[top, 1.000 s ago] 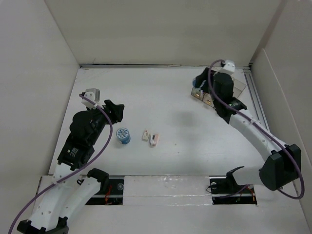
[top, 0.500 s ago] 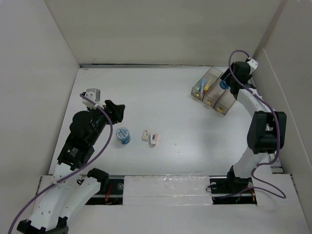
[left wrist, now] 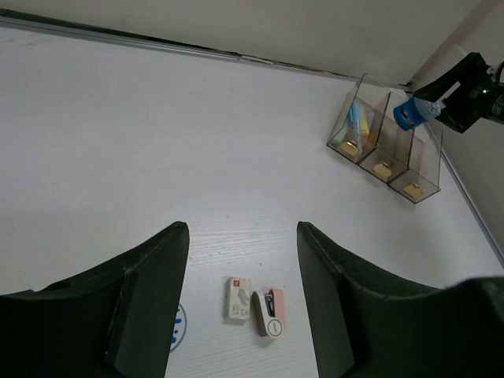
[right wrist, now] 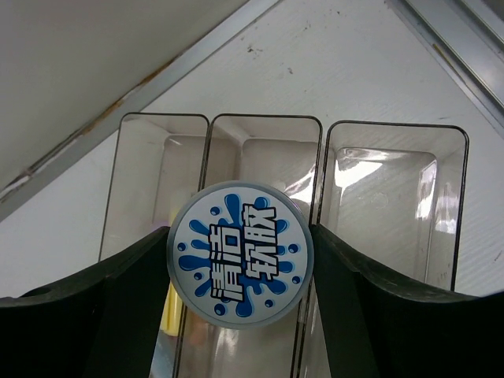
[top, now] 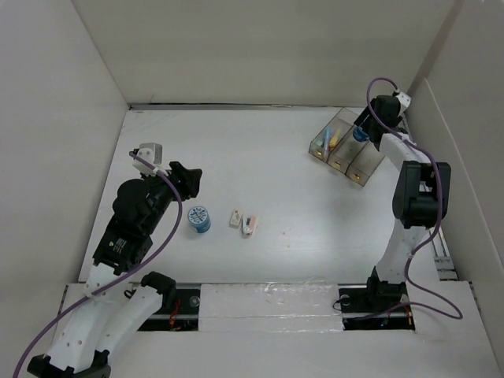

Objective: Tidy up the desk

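Right wrist: right tool pinches blue tin above tray, straddling a divider; best centred over one compartment before lowering. Left tool spread.

A blue tin hangs over the clear tray (something yellow inside). A second tin lies near a white box.

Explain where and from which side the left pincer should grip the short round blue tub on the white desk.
Probably across the curved side wall of the short round blue tub, coming straight down from above. It stands upright, flat lid up, with its sides free: the small white block lies apart from it. The open left pincer sits close by.
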